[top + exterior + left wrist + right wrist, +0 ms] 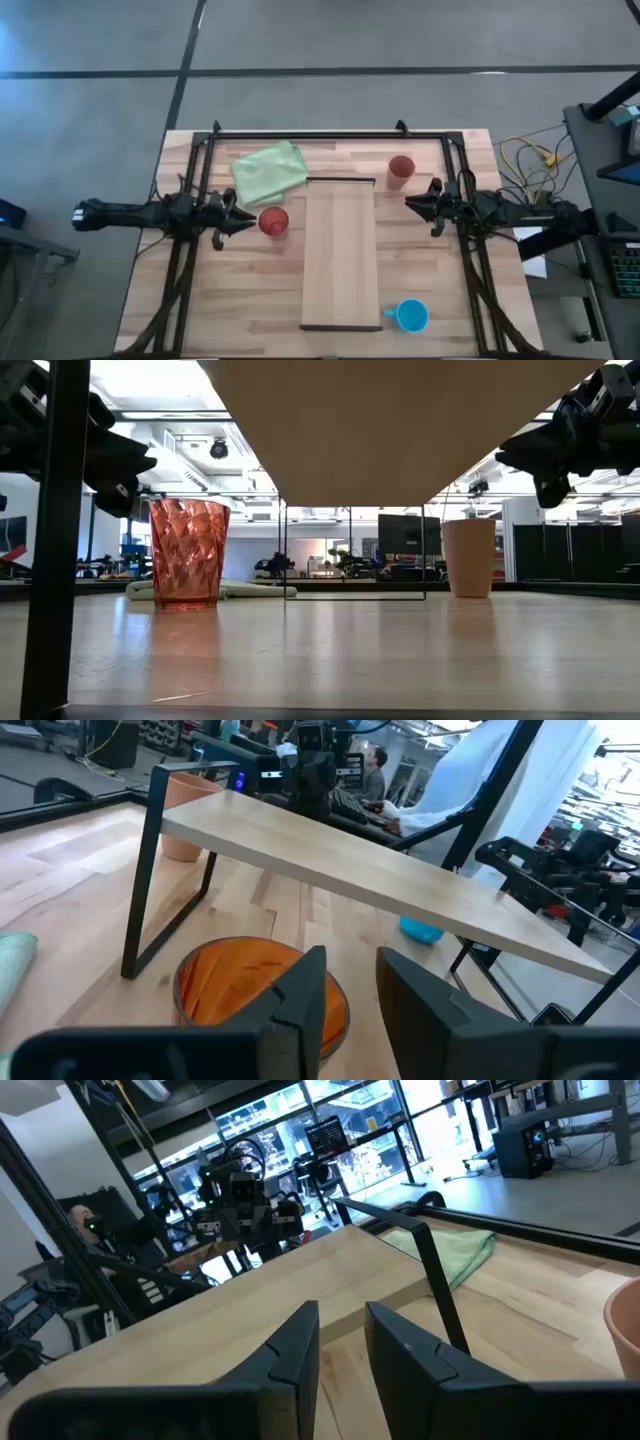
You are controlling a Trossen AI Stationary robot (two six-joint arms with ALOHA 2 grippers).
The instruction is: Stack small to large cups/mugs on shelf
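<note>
The shelf [340,255] is a pale board raised on thin dark legs [150,870] at mid-table. The translucent red cup [273,221] stands upright on the table just left of it. The terracotta cup [400,170] stands upright near the shelf's far right corner. The blue mug [410,316] sits on the table by the near right corner. My left gripper [248,222] is open, hovering just left of the red cup [260,985] and above its rim. My right gripper [412,203] is open in the air right of the shelf [300,1280], near the terracotta cup [628,1320].
A green cloth [270,170] lies folded on the table's far left part, behind the red cup. A dark metal frame [330,134] runs around the table's far and side edges. Bare wood shows left of the shelf toward the near edge [240,300].
</note>
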